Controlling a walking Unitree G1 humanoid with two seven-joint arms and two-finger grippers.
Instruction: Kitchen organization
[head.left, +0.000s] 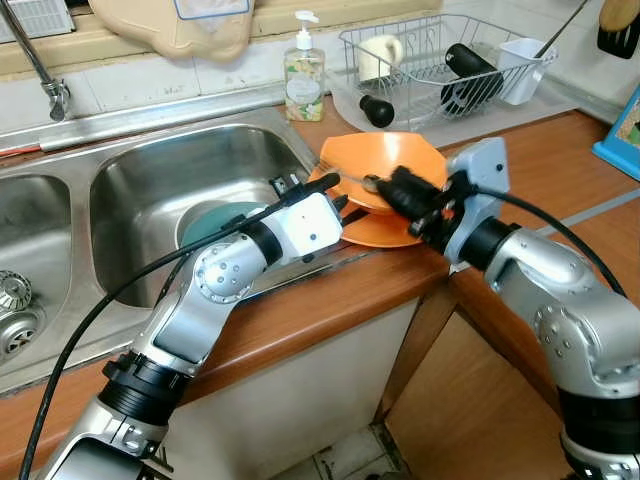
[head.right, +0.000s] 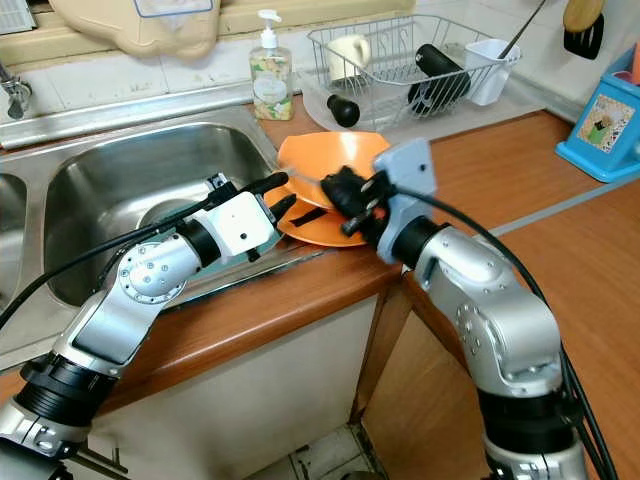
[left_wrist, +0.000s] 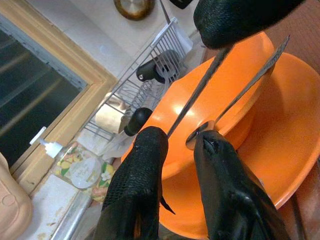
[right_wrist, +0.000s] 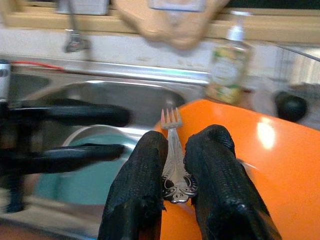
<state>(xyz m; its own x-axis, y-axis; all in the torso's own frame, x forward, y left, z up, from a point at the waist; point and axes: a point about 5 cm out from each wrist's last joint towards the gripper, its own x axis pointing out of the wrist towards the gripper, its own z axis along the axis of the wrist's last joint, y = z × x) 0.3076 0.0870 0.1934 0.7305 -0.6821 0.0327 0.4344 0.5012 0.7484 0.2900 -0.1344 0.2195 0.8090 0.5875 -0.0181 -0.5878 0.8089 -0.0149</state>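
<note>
Silver fork (right_wrist: 173, 150) pinched in right claw (right_wrist: 175, 167) over orange bowl (head.left: 395, 160)

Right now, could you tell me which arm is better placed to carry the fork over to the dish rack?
The right. Its hand is already shut on the fork above the orange bowl, on the side nearer the dish rack. The left hand is open at the bowl's sink-side rim.

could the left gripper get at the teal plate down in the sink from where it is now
Probably yes. The left gripper hovers at the orange bowl, right beside the basin, fingers open and holding nothing. The teal plate lies uncovered just below its forearm, so it would have to pull back and dip down.
</note>
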